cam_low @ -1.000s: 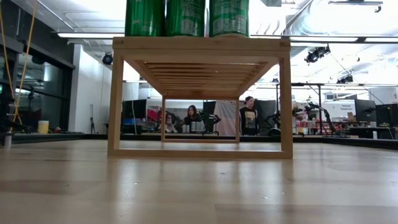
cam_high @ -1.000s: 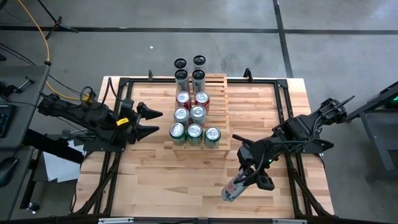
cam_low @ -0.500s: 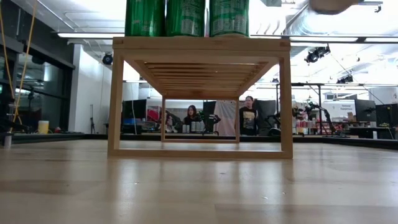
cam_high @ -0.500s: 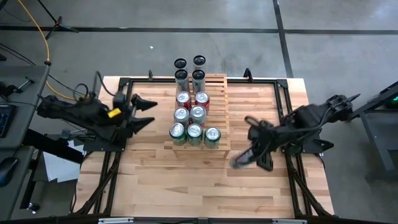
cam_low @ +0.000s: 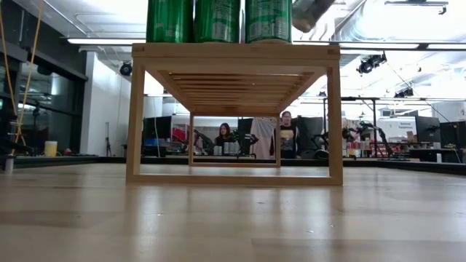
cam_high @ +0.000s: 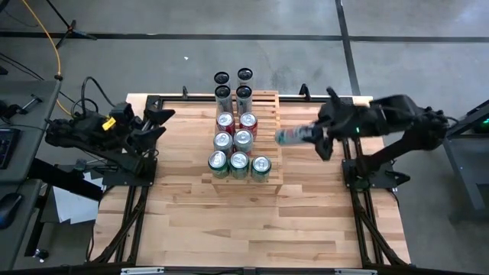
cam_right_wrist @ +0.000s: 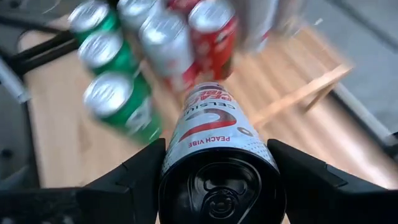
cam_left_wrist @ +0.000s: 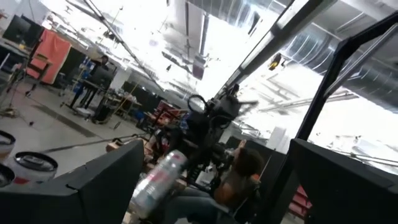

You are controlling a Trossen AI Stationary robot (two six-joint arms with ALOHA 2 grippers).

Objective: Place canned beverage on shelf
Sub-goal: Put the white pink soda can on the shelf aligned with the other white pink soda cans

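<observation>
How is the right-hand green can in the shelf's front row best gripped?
Grip the green can around its round side wall near the top, coming from its free right side. It stands upright on the shelf, with a neighbour close on its left.

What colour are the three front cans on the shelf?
Green, with silver tops. The front cans on the shelf show best in the high view.
</observation>
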